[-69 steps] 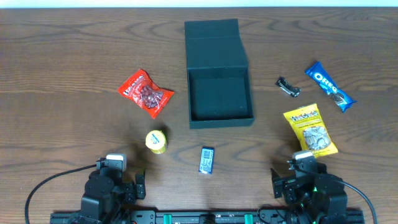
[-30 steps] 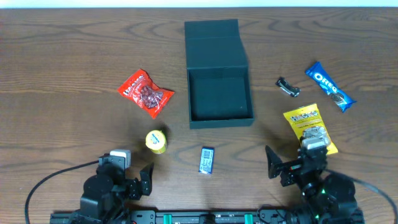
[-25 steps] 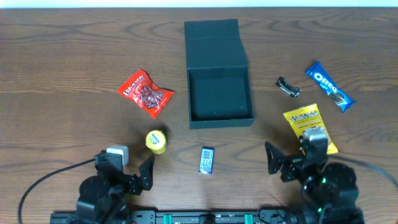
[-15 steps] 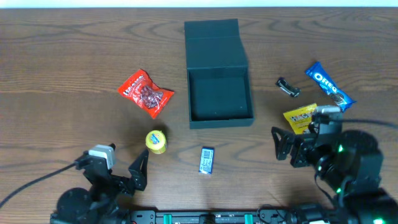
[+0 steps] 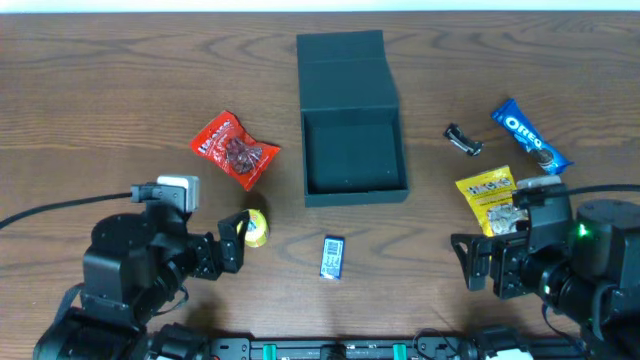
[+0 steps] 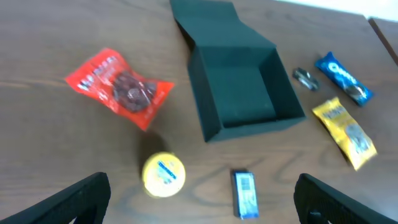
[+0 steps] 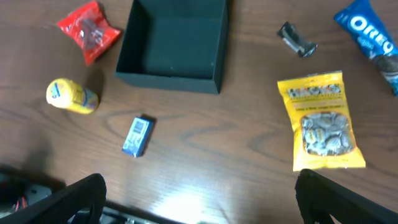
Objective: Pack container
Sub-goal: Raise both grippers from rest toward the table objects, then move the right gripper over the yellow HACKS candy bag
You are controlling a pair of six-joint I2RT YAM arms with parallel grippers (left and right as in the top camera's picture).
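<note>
The dark teal container (image 5: 353,155) stands open at the table's middle, its flap lid laid back, its inside bare; it also shows in the left wrist view (image 6: 239,87) and the right wrist view (image 7: 174,43). My left gripper (image 5: 228,255) is open and empty, raised near the yellow round snack (image 5: 254,227). My right gripper (image 5: 480,268) is open and empty, raised beside the yellow packet (image 5: 492,200). A red packet (image 5: 233,149), a small blue packet (image 5: 333,257), an Oreo packet (image 5: 530,138) and a small dark wrapped candy (image 5: 463,140) lie around the container.
All things lie on a dark wood table (image 5: 120,80). The arms' bases and cables fill the front edge.
Both arms have risen from their rest pose at the front edge and moved forward over the table. The left gripper now hangs by the yellow round snack, the right by the yellow packet.
</note>
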